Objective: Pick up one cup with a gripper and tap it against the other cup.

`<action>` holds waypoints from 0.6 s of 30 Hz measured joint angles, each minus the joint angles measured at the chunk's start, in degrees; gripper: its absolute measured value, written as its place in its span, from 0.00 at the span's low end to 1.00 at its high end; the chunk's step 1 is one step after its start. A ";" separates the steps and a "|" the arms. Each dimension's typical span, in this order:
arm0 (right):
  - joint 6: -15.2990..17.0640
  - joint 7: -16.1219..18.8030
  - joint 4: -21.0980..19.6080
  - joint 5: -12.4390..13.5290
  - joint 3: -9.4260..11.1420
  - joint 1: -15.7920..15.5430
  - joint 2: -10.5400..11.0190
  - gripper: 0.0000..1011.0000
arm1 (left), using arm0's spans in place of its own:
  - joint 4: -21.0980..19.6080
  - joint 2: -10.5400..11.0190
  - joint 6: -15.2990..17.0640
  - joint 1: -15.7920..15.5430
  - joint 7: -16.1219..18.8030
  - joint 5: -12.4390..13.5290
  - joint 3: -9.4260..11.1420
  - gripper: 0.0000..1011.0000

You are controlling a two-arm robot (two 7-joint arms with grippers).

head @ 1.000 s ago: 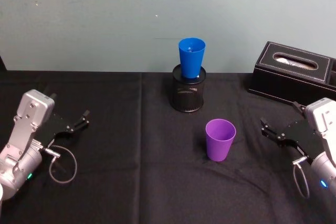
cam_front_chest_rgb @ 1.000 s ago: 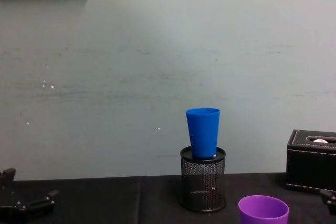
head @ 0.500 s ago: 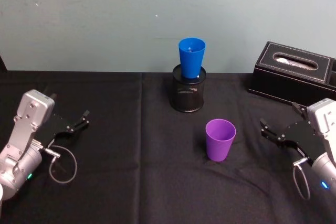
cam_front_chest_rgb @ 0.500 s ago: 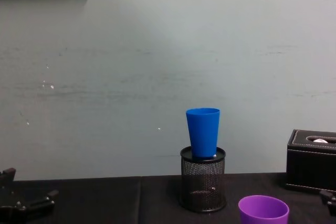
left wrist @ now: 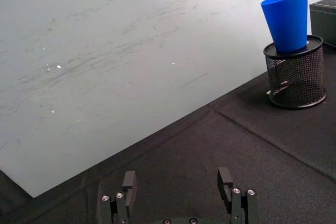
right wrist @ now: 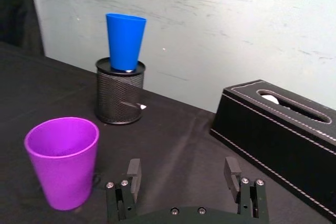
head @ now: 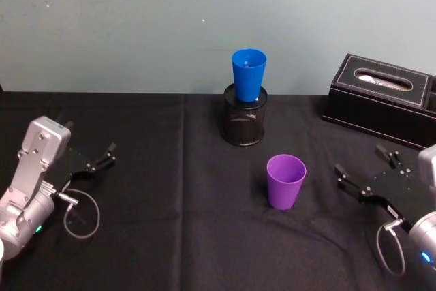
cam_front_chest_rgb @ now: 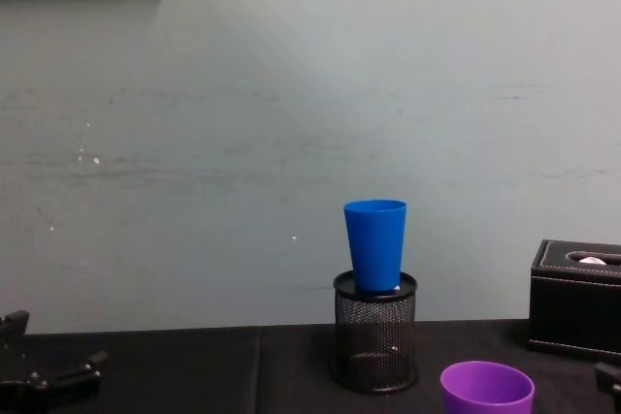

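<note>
Presently, the purple cup (head: 285,180) is seen upright and mouth-up on the black cloth (head: 184,236), at about 5 o'clock from the mesh pen holder (head: 244,122) and apart from it. The blue cup (head: 248,73) is seated upright on the holder's flat, closed top. The right gripper (head: 361,161) is placed at 3 o'clock from the purple cup, near but not touching, with jaws spread wide and nothing held. The left gripper (head: 103,156) is parked well off at 9 o'clock, likewise spread and empty. A black tissue box (head: 381,97) lies at 2 o'clock. The purple cup is judged light, thin-walled, smooth plastic: stiff enough for a grasp, but likely to flex or slide upward along its taper under a hard squeeze. A hold across the wall in the upper half, just below the rim, is advised, with moderate force. The blue cup is judged easily toppled, so only a gentle tap is warranted.
</note>
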 joint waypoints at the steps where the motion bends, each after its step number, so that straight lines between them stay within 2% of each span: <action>1: -0.17 0.25 -0.04 0.11 0.09 -0.18 -0.03 0.99 | 0.00 0.00 0.00 0.00 0.00 0.00 0.00 1.00; 9: -2.03 3.32 -0.07 1.10 0.86 -1.85 -0.96 0.99 | 0.00 0.00 0.00 0.00 0.00 0.00 0.00 1.00; 18: -1.84 7.46 -0.39 3.35 1.32 -2.64 -2.44 0.99 | 0.00 0.00 0.00 0.00 0.00 0.00 0.00 1.00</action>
